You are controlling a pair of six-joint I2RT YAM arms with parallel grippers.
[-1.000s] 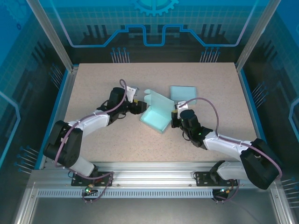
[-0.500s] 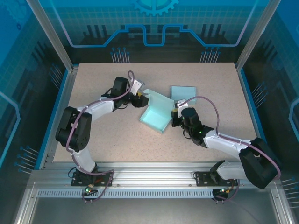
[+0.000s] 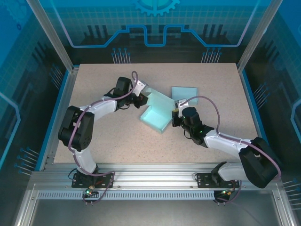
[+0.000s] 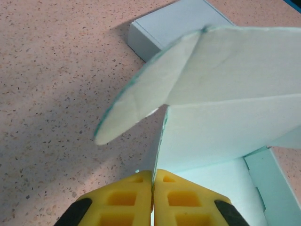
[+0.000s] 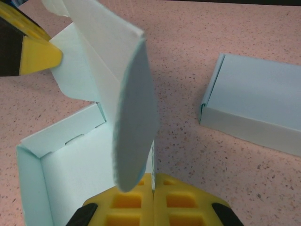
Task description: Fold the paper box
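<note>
Just then my left hand (image 4: 152,187) pinched shut on a wall of the paper box (image 3: 157,115), joining the clamped right hand (image 5: 153,187), so folding could likely proceed.

The open box (image 3: 156,117) is thin pale-mint card, matt, with slightly fuzzy cut edges. The closed box (image 3: 184,92) at its one o'clock looks the same. The table (image 3: 211,77) is speckled pinkish laminate, smooth and dull. The finger pads (image 4: 122,200) are yellow moulded plastic, faintly satin. The frame rails (image 3: 155,181) are brushed aluminium.
</note>
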